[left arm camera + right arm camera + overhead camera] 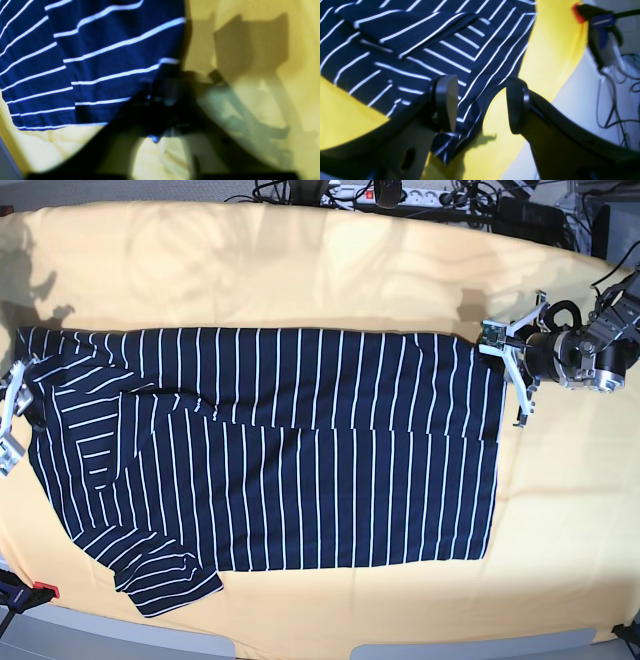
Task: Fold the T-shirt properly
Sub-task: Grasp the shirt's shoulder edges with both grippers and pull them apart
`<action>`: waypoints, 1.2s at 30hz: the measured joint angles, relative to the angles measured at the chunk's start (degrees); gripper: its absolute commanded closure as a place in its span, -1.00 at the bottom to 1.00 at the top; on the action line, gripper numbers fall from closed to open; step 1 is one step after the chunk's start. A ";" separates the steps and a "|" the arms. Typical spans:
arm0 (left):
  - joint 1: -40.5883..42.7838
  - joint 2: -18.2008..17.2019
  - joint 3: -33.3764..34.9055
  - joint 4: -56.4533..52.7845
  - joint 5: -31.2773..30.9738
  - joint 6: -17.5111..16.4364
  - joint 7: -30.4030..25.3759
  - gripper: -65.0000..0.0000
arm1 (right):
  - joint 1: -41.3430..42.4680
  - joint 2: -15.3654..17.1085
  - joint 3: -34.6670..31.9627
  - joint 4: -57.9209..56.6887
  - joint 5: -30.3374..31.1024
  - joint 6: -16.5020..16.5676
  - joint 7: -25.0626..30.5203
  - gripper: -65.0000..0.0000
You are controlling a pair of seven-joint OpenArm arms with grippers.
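The T-shirt is partly folded on the yellow tabletop. At 3 o'clock its hem corner is under the left pincer, which is still closing. At 9 o'clock the right pincer is held spread over the collar edge.

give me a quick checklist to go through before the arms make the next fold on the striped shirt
1. Left gripper closed at the T-shirt hem corner: not ok, the jaws are still closing at the fabric edge.
2. Fabric really pinched by the left gripper: cannot tell, the left wrist view is blurred there.
3. Right gripper over the shirt's edge: ok, open, cloth lies below the fingers.
4. Right gripper closed on the shirt: not ok, its jaws are apart.
5. Shirt lying flat: not ok, one long side is already folded over and the near sleeve sticks out.
6. Shirt fully on the yellow table cloth: ok.
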 measured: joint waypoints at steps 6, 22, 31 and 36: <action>0.00 -0.17 0.00 -0.09 -0.13 0.02 0.39 1.00 | -4.35 0.81 0.02 0.15 6.21 0.70 -5.95 -0.02; -0.02 -4.42 0.00 0.61 -0.59 0.24 -0.42 1.00 | -23.52 0.76 0.04 -6.58 -14.71 0.17 9.92 -0.02; -0.02 -4.46 0.00 3.13 -1.53 0.22 0.02 1.00 | -23.41 -1.14 0.04 -8.22 -22.84 -1.09 18.99 -0.02; -0.02 -4.48 0.00 3.58 -1.53 0.22 0.02 1.00 | -23.37 -2.95 0.04 -8.33 -24.30 -1.09 20.81 -0.02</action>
